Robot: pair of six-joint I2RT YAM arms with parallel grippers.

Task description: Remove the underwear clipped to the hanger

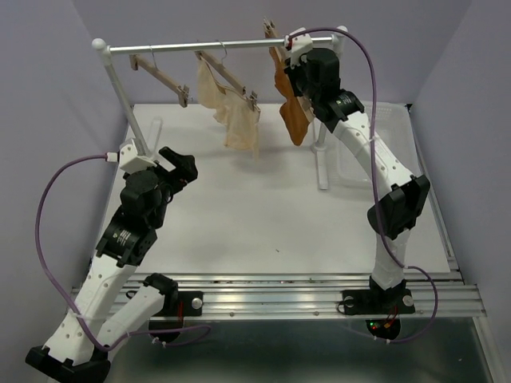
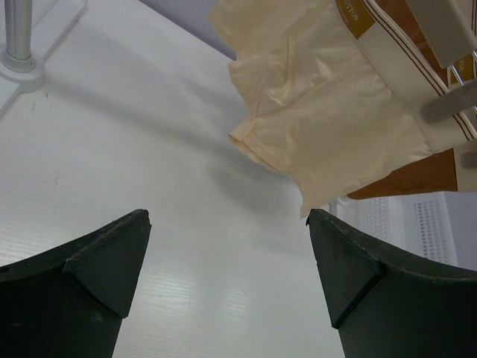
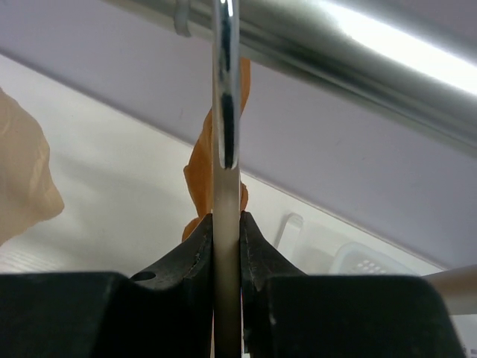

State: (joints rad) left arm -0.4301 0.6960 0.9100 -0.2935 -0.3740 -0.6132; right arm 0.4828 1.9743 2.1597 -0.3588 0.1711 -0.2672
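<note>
At the rail (image 1: 215,45): right gripper (image 3: 226,225) clamped on the hanger (image 3: 227,298)

All positions are taken from the rail, which spans the far side of the table (image 1: 263,223).

- The right gripper is raised to the rail's right end, just under it. Its fingers are pressed together on a pale, narrow upright strip of the hanger. The grip sits directly below the metal hook (image 3: 226,89), which loops over the rail.
- The underwear (image 1: 294,112) is rust-orange and hangs from that hanger below the rail's right end, above the table. In the right wrist view a fold of it shows behind the fingers. The clips are hidden, so I cannot tell how it is fastened.
- The left gripper (image 2: 227,218) is raised in front of the rail's left half, high over the table. Its jaws are spread wide above the white surface.
- The cream underwear (image 1: 235,112) hangs from a second wooden hanger (image 1: 227,73) at mid-rail. In the left wrist view its hem hangs just ahead of the left fingers, with a patch of orange cloth behind it.
- A third wooden hanger (image 1: 164,73) hangs tilted toward the rail's left end.
</note>
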